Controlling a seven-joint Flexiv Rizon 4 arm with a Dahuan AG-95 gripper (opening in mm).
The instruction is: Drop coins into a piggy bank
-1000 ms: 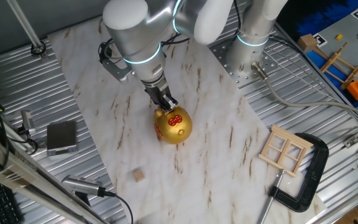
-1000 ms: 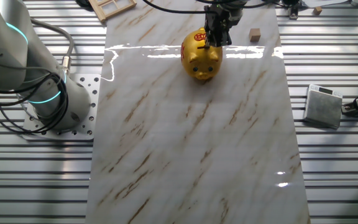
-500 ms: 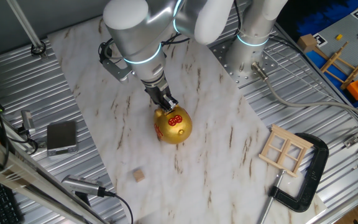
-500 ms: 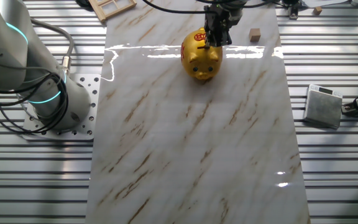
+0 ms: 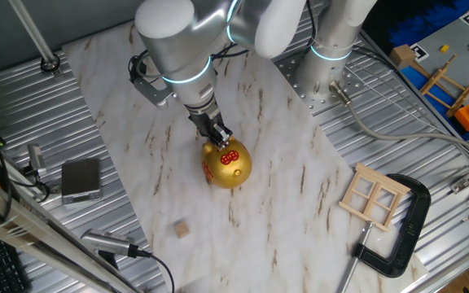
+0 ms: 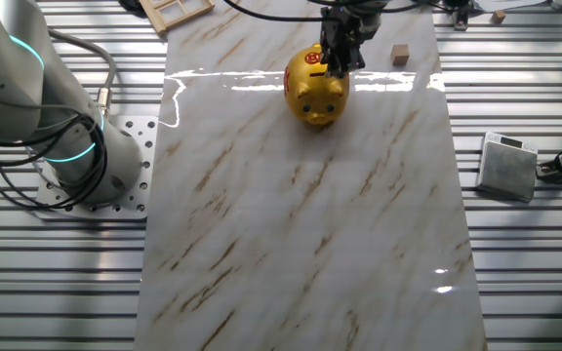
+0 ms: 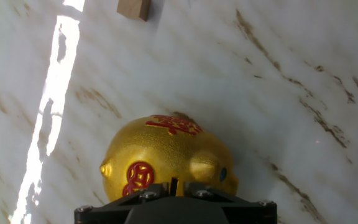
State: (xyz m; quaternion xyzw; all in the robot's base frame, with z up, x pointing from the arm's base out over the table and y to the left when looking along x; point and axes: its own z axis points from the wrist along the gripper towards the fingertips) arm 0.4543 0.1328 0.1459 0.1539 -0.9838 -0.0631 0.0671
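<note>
The gold piggy bank (image 5: 228,167) stands on the marble sheet; it also shows in the other fixed view (image 6: 312,93) and in the hand view (image 7: 166,155). My gripper (image 5: 218,137) stands right on top of the bank, also seen in the other fixed view (image 6: 338,68). In the hand view the gripper (image 7: 173,185) has its jaws almost together, closed on a thin dark flat piece held edge-on over the bank's back. The tan wooden block (image 5: 183,229) lies loose on the sheet well away from the bank, and shows in the other fixed view (image 6: 400,54) and the hand view (image 7: 134,7).
A small wooden window frame (image 5: 374,195) and a black C-clamp (image 5: 405,236) lie at one side. A grey box (image 5: 81,179) with cables sits on the ribbed metal table on the other side. The arm's base (image 6: 86,161) stands beside the sheet.
</note>
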